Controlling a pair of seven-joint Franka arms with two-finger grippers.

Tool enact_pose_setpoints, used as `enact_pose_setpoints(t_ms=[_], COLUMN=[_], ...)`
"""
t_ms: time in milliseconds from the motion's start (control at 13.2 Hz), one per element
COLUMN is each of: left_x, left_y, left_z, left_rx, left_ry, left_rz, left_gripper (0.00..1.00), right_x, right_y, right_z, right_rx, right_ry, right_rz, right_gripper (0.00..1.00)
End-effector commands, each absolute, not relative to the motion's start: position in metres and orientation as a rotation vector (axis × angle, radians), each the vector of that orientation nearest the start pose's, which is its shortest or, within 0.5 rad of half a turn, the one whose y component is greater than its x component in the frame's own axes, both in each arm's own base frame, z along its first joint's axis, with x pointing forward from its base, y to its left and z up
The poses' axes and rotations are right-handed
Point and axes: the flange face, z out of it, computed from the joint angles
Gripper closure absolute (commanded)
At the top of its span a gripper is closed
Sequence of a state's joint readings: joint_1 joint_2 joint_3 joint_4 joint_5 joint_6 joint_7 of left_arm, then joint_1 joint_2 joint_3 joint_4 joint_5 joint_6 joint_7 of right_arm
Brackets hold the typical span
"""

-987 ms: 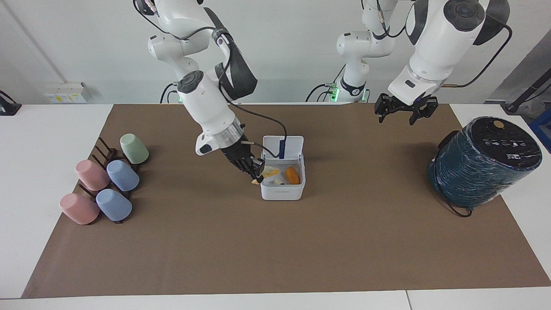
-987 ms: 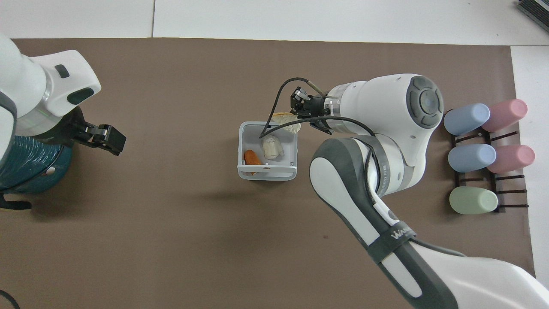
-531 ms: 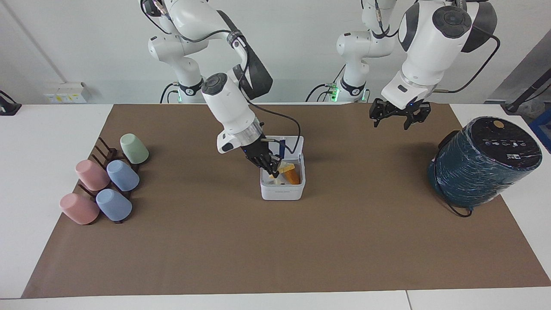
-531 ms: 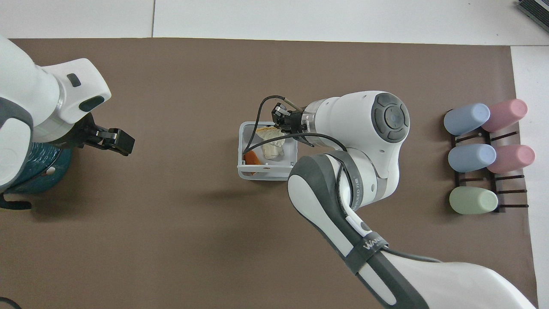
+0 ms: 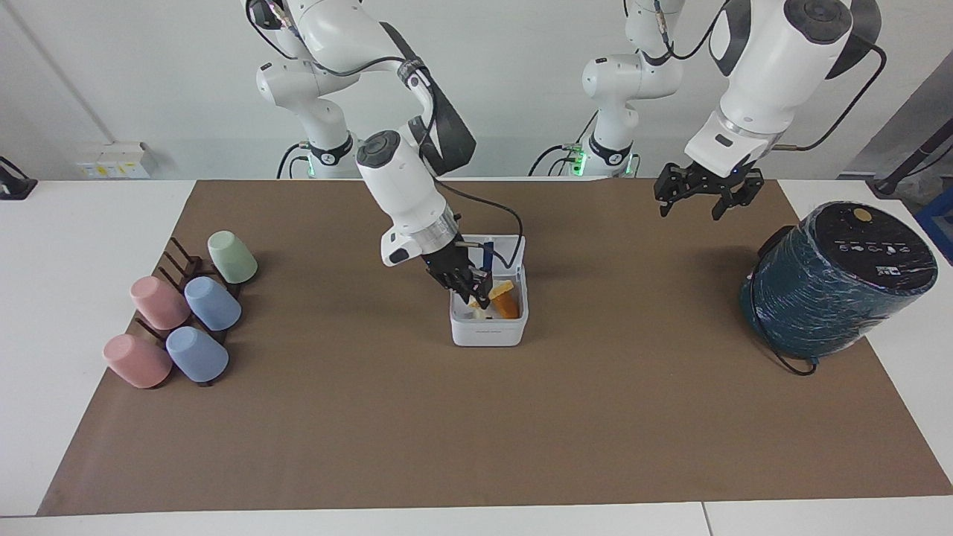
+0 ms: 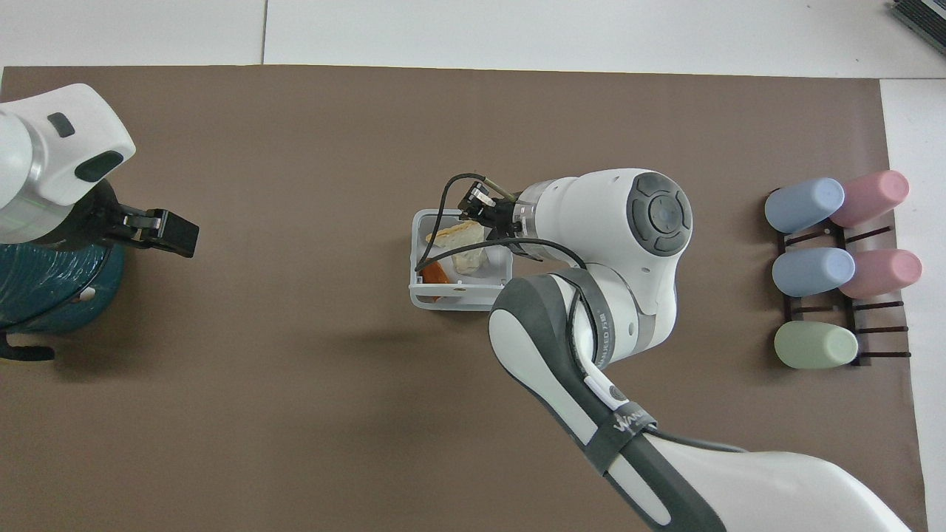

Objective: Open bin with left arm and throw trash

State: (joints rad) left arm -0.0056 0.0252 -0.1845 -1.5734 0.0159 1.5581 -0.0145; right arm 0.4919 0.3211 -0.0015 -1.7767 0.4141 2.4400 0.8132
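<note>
While the white bin (image 5: pixel 488 321) stands open in the middle of the brown mat (image 5: pixel 476 417) on the desk (image 5: pixel 82 216), its lid (image 5: pixel 500 243) tipped up on the side nearer the robots, the right pincer (image 5: pixel 482 300) reaches down into its mouth. A pale bread wedge (image 6: pixel 457 234) shows just at its tips, lying across the top of the bin's contents; whether the tips grip the wedge or only touch it, I cannot tell, nor how far apart they stand. Under the wedge lie a crumpled white paper wad (image 6: pixel 470 258) and an orange corn piece (image 5: pixel 506 304), the corn toward the left arm's end of the bin.

The left pincer (image 5: pixel 703 199) hangs in the air over bare mat, between the bin and a big dark-teal wrapped cylinder (image 5: pixel 834 279) at the left arm's end of the desk, its fingers spread wide with nothing between them.

At the right arm's end, five pastel cups (image 5: pixel 186 313) lie tilted on a dark rack (image 5: pixel 175 260): two pink, two blue, one green
</note>
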Motion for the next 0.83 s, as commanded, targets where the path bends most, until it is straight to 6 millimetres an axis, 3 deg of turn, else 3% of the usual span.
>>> enact_pose_setpoints(t_ms=[0,228,379,531,759], left_x=[0.547,0.546,0.549,0.552,0.552], left_y=[-0.098,-0.098,-0.098,-0.090,-0.088], left_z=[0.632,0.638,0.640,0.630,0.632], left_rx=[-3.118,-3.120,-3.129,-3.131,-3.130], left_ry=[0.282,0.284,0.286,0.260,0.255], left_rz=[0.051,0.104,0.055,0.031,0.009], left_gripper=[0.07,0.07,0.07,0.04,0.00], right_x=[0.589,0.592,0.602,0.618,0.635], right_y=[0.316,0.311,0.294,0.262,0.208], right_z=[0.416,0.424,0.435,0.441,0.444], right_rx=[-2.534,-2.542,-2.601,-2.720,-2.917], right_ry=[0.817,0.801,0.746,0.667,0.440], right_rz=[-0.108,-0.134,-0.228,-0.368,-0.479], right_gripper=[0.00,0.00,0.00,0.00,0.00])
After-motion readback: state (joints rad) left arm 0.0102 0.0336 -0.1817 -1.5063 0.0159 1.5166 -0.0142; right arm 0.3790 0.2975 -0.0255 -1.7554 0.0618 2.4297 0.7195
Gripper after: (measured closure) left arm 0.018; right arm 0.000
